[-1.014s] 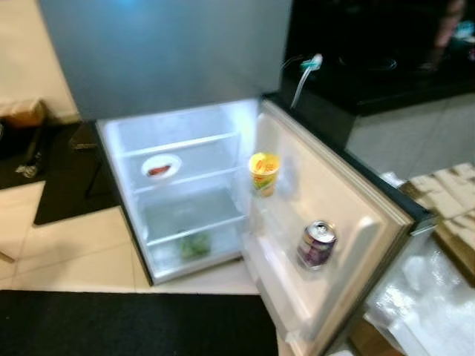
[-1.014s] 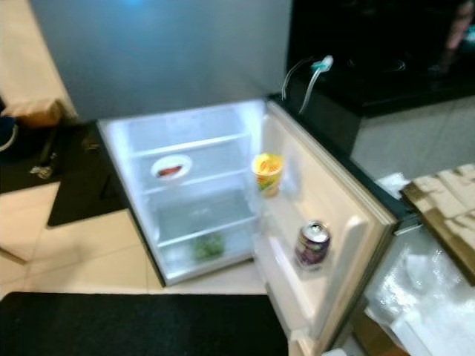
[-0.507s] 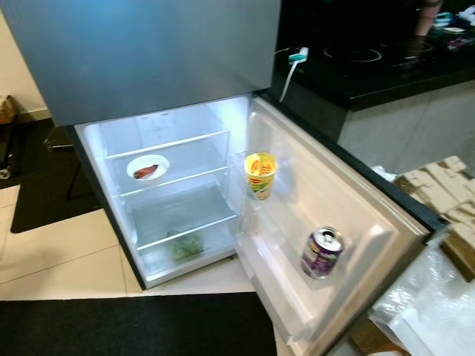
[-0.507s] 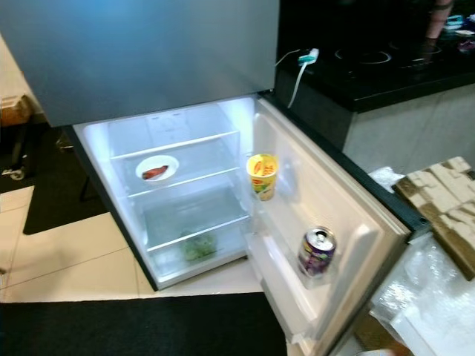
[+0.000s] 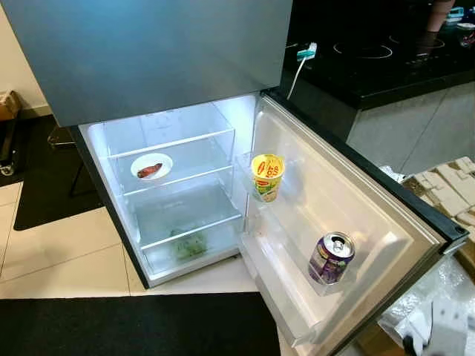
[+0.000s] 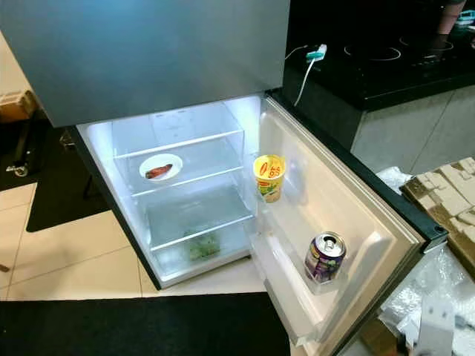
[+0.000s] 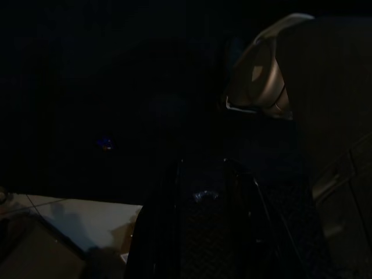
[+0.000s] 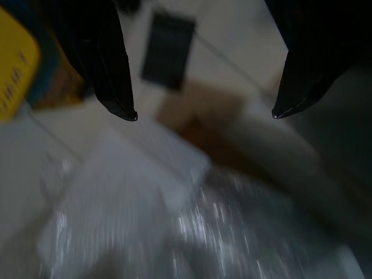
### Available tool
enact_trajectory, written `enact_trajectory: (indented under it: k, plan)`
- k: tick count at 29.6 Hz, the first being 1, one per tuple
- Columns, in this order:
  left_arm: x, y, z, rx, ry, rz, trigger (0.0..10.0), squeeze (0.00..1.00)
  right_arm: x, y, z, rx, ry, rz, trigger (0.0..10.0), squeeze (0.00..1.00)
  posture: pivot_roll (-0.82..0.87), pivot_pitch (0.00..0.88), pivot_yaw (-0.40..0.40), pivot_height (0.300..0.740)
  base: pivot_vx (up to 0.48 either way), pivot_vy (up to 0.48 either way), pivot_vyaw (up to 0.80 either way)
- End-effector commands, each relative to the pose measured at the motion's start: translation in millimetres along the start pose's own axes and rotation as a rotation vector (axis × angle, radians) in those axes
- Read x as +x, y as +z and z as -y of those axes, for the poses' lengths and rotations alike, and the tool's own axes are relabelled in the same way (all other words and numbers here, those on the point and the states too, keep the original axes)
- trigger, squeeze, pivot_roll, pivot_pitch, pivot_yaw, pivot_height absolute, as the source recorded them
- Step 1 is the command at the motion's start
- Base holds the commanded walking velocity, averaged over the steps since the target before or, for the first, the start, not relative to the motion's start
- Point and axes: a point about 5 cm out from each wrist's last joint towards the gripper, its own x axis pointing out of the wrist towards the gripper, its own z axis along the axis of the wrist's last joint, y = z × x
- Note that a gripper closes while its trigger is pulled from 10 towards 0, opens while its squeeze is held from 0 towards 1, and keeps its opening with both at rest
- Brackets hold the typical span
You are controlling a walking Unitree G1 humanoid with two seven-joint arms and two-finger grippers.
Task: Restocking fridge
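The fridge (image 5: 171, 185) stood open, its shelves lit. Left of its door (image 5: 334, 215), a small plate of food (image 5: 151, 167) sat on an upper shelf, with greens (image 5: 189, 243) on the lowest. In the door's racks stood a yellow noodle cup (image 5: 267, 176) and, further right, a purple can (image 5: 331, 259). Right of the door, by plastic packaging (image 6: 438, 285), the right gripper (image 8: 203, 115) hung with its fingers spread wide and nothing between them.

A good restock would likely end with pushing the fridge door shut with the right gripper, without knocking the can.

The left wrist view was almost black: the left gripper (image 7: 200, 192) was a faint outline, and whether its fingers were parted could not be told. The right wrist view was blurred.
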Motion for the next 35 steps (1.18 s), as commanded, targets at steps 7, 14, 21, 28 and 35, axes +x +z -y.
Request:
enact_trajectory:
  k: [7,14,21,28,35]
  plan:
    - [-0.3,-3.0,-0.1,0.011,-0.001,-0.006,10.0,0.0,1.3,20.3,-35.3,0.143,0.254,0.102,10.0,0.0,-0.06,0.0,-0.001,0.74,0.0,0.0,0.0]
    - [-0.1,-2.2,0.7,0.014,-0.007,-0.005,10.0,0.0,-3.9,15.9,-60.0,0.191,0.468,0.092,10.0,0.0,-0.06,0.0,-0.001,0.74,0.0,0.0,0.0]
    - [0.1,-2.2,1.6,0.021,-0.011,-0.006,10.0,0.0,-24.9,-5.1,-102.3,0.242,0.93,-0.015,10.0,0.0,-0.06,0.0,-0.006,0.74,0.0,0.0,0.0]
    - [0.3,-2.6,2.6,0.026,-0.014,-0.009,10.0,0.0,-60.3,-22.2,-146.6,0.284,1.433,-0.139,10.0,0.0,-0.06,0.0,-0.005,0.74,0.0,0.0,0.0]
    - [1.0,-2.0,5.3,0.029,-0.021,-0.008,10.0,0.0,-64.7,-27.1,-159.0,0.28,1.427,-0.159,10.0,0.0,-0.06,0.0,-0.006,0.74,0.0,0.0,0.0]
